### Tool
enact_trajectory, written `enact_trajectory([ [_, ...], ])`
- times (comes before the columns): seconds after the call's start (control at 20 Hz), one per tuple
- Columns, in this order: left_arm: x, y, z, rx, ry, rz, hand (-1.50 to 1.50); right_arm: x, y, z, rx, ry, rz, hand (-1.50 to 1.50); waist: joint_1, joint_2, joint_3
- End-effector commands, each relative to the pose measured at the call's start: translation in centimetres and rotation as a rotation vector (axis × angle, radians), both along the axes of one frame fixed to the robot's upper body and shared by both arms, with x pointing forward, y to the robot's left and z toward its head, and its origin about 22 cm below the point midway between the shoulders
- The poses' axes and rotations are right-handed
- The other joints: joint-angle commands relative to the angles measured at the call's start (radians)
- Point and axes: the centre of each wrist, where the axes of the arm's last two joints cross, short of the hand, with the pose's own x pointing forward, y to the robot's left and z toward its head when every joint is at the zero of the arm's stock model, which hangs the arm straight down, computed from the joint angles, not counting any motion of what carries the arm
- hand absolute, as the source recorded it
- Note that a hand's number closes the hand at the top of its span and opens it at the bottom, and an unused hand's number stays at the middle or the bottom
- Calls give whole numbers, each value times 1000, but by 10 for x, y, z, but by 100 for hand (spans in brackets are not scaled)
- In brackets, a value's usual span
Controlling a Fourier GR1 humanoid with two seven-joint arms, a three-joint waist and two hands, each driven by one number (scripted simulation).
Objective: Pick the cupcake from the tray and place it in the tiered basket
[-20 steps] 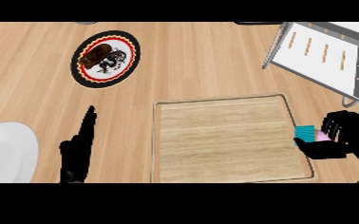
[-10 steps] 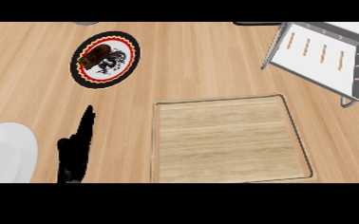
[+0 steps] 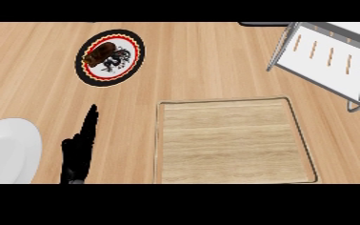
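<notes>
At the far left edge a pale white rounded object [image 3: 15,150] lies on the wooden counter [image 3: 204,57]; only part of it shows, and what it is cannot be told. Just to its right, at the lower edge, the left hand [image 3: 77,150] rests edge-on with its black fingers straight and pressed together, pointing up the view, touching nothing but the air above the counter.

Above the hand, well apart from it, lies a round plate [image 3: 110,57] with a black rim, a ring of small orange-red marks and a white centre. On it sits a dark brown piece of food [image 3: 100,54], beside or over a black decoration on the white ground. The decoration is too small to read as writing or a brand.

In the middle and to the right, a wooden tray [image 3: 235,140] with a thin raised rim lies flat on the counter; its floor shows bare wood grain. The cupcake appears nowhere, neither on the tray nor elsewhere.

At the upper right the tiered basket [image 3: 320,59] comes in from the edge: a grey wire frame around a white tilted shelf with a row of short orange slots. No label or lettering can be read on it. A dark strip [image 3: 264,24] lies at the top edge beside it.

The right hand shows nowhere.
</notes>
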Motion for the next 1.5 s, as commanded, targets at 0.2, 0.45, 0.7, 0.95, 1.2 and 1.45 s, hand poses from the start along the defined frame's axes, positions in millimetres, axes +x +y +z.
enact_trajectory([
  [0.2,-1,0,-5,-5,38,-22,0,31,-3,42,0,-22,-45,150,21,7,-2],
  [0.45,10,-6,-2,-1,43,-18,0,79,13,38,14,-26,-83,150,40,12,-2],
  [0.7,-3,6,-6,-5,30,-37,0,104,6,22,32,-9,-78,150,34,10,-2],
  [0.95,11,-12,3,-9,34,-27,0,133,4,19,20,50,-2,150,44,14,-2],
  [1.2,11,-15,-1,-1,22,-50,0,168,20,-19,1,86,17,150,42,15,-1],
  [1.45,8,-5,4,-7,39,-33,0,194,40,-33,-33,116,-38,150,39,13,-2],
])
